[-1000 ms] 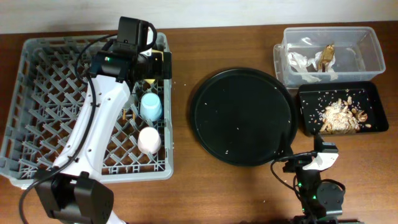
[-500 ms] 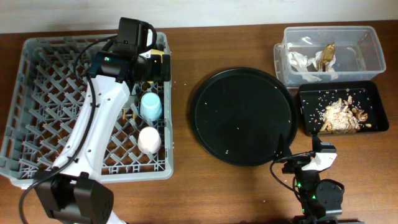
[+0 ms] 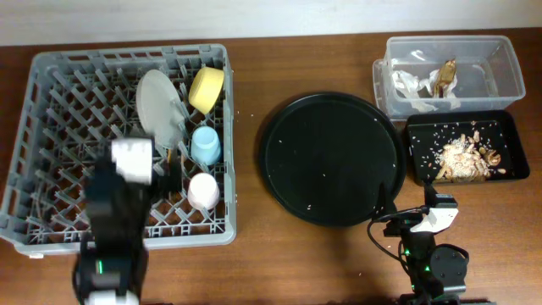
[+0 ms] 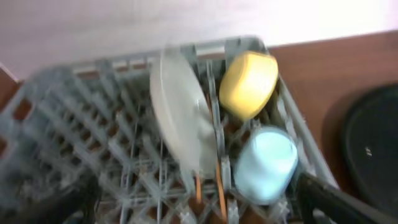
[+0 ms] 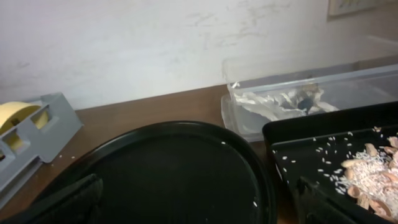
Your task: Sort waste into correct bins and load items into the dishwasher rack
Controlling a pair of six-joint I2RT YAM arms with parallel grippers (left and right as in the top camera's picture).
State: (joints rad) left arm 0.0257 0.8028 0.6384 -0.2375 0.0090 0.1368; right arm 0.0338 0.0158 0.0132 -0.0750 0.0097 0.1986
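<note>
The grey dishwasher rack (image 3: 68, 127) holds the pale plate-bowl (image 3: 161, 106) on edge, the yellow bowl (image 3: 207, 87), the light-blue cup (image 3: 206, 144), the pink cup (image 3: 203, 191) and the wooden chopsticks (image 3: 174, 157). My left gripper (image 3: 163, 174), blurred, is open and empty over the rack's middle. The left wrist view shows the plate-bowl (image 4: 180, 118), yellow bowl (image 4: 249, 84), blue cup (image 4: 267, 162) and chopsticks (image 4: 221, 186) beyond the open jaws (image 4: 199, 211). The clear tub (image 3: 500, 63) holds tissue (image 3: 411, 85) and wrapper (image 3: 442, 76). The black tray (image 3: 508, 123) holds food scraps (image 3: 461, 157). My right gripper (image 3: 408, 203) is open and empty.
The large round black tray (image 3: 330, 159) lies mid-table with a few rice grains on it. In the right wrist view it (image 5: 186, 168) lies just ahead of the open jaws (image 5: 196, 211), with the tub (image 5: 292, 93) and black tray (image 5: 298, 140) to the right.
My left arm has pulled back fast from the rack's far right corner toward its front edge. The plate-bowl and yellow bowl now show uncovered. The right arm has not moved.
</note>
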